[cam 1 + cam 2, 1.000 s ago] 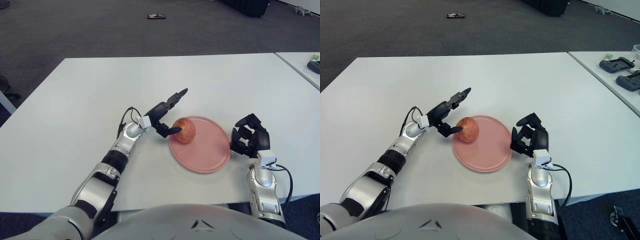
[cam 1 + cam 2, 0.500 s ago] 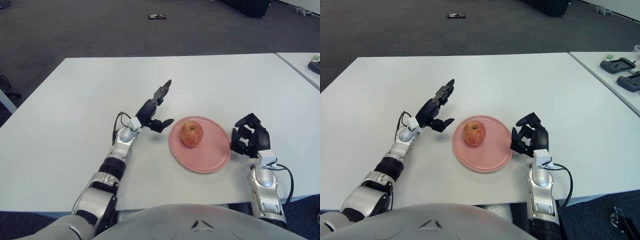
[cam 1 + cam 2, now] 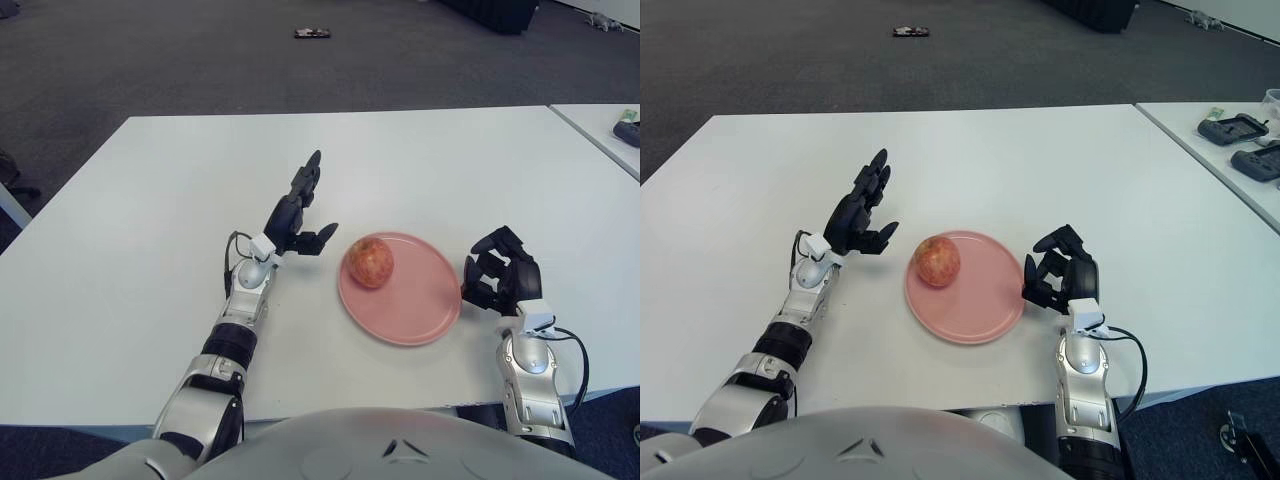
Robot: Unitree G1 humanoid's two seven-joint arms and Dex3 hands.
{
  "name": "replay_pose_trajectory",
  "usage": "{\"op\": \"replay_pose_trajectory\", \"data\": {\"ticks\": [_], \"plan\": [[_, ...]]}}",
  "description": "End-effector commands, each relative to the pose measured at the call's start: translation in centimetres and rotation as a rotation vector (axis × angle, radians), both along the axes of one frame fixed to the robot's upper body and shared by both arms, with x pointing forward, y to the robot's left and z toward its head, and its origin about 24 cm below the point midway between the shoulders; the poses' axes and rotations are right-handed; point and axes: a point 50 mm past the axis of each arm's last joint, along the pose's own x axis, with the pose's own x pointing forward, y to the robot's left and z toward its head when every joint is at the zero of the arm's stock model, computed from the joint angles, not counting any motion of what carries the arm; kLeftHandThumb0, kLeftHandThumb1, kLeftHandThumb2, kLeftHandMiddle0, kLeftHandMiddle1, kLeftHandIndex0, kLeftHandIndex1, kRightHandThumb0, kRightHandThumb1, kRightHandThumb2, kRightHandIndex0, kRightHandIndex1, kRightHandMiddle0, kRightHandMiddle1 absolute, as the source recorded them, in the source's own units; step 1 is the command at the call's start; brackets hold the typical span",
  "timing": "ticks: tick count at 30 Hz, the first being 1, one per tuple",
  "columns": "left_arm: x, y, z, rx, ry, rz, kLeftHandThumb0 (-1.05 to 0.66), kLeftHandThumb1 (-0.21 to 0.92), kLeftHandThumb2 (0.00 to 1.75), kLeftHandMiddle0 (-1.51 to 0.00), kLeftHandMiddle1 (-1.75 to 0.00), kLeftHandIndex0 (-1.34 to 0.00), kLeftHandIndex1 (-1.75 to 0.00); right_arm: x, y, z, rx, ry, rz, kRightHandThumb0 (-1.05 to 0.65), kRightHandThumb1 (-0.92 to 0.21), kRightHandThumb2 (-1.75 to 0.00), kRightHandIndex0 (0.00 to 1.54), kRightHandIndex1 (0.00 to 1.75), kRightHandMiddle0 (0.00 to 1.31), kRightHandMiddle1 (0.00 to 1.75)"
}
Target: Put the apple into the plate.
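Two hands show over one white table. Going left to right:

Left hand is raised above the table surface, just left of the plate, forearm reaching in from the lower left. Fingers are spread and stretched up and away from the robot, thumb sticking out toward the plate. It holds nothing. It is near the apple but not touching it; a clear gap of table shows between thumb tip and fruit.

Apple, red-yellow, sits on the left part of the pink plate, close to the rim nearest the left hand. Nothing grips it. It looks a bit tilted; stem side cannot be made out for sure. In the right eye view the apple sits at the same spot on the plate's left portion.

Plate is round, flat on the table, between the two hands, nearer the front edge than the back.

Right hand shows just right of the plate, beside its right rim, wrist coming up from the bottom edge. Its dark fingers are curled in toward the palm, empty. Whether it touches the plate rim or the table, cannot tell.

Far right, a second white table stands apart, with dark devices on it. A small dark object lies on the grey carpet floor at the back.
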Motion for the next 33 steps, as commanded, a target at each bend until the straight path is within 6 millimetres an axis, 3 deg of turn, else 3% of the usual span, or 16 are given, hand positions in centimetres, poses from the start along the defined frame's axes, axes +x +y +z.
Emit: {"op": "replay_pose_trajectory", "data": {"ticks": [1, 4, 6, 8, 11, 12, 14, 18, 33], "plan": [[0.0, 0.7, 0.0, -0.118, 0.037, 0.072, -0.98, 0.67, 0.70, 0.00, 0.00, 0.00, 0.00, 0.3, 0.0, 0.3, -0.001, -0.019, 0.010, -0.46, -0.39, -1.24, 0.97, 1.75, 0.55, 1.75], [-0.2, 1.0, -0.1, -0.229, 0.058, 0.148, -0.94, 0.73, 0.72, 0.00, 0.00, 0.00, -0.01, 0.3, 0.1, 0.3, 0.002, -0.020, 0.013, -0.46, -0.39, -1.24, 0.98, 1.75, 0.55, 1.75], [-0.8, 1.8, -0.8, -0.296, 0.084, 0.228, -0.85, 0.78, 0.77, 0.00, -0.57, 0.00, -0.58, 0.4, 0.2, 0.2, 0.005, -0.019, 0.014, -0.46, -0.39, -1.24, 0.97, 1.75, 0.55, 1.75], [-1.4, 2.5, -1.6, -0.327, 0.107, 0.285, -0.79, 0.78, 0.86, -0.18, -1.04, -0.08, -1.15, 0.4, 0.2, 0.2, 0.007, -0.018, 0.015, -0.46, -0.38, -1.24, 0.96, 1.75, 0.56, 1.75], [-1.8, 3.4, -2.5, -0.351, 0.135, 0.342, -0.74, 0.78, 0.94, -0.36, -1.45, -0.22, -1.55, 0.4, 0.3, 0.2, 0.010, -0.017, 0.016, -0.46, -0.38, -1.25, 0.96, 1.75, 0.56, 1.75], [-1.8, 3.4, -2.6, -0.370, 0.140, 0.369, -0.73, 0.79, 0.96, -0.38, -1.51, -0.27, -1.59, 0.5, 0.3, 0.2, 0.013, -0.016, 0.017, -0.46, -0.38, -1.25, 0.95, 1.75, 0.56, 1.75], [-1.7, 3.4, -2.7, -0.395, 0.140, 0.398, -0.55, 0.63, 1.02, -0.55, -1.65, -0.38, -1.68, 0.5, 0.4, 0.1, 0.017, -0.016, 0.019, -0.46, -0.38, -1.25, 0.95, 1.75, 0.56, 1.75], [-1.6, 3.5, -2.9, -0.426, 0.132, 0.423, -0.46, 0.51, 1.11, -0.75, -1.73, -0.46, -1.73, 0.6, 0.5, 0.1, 0.027, -0.018, 0.023, -0.46, -0.38, -1.25, 0.95, 1.75, 0.56, 1.75], [-3.0, 4.8, -5.4, -0.336, 0.202, 0.489, -0.47, 0.35, 1.29, -1.13, -1.75, -0.59, -1.75, 0.9, 0.7, -0.2, 0.027, -0.034, 0.043, -0.46, -0.37, -1.26, 0.97, 1.75, 0.56, 1.75]]}}
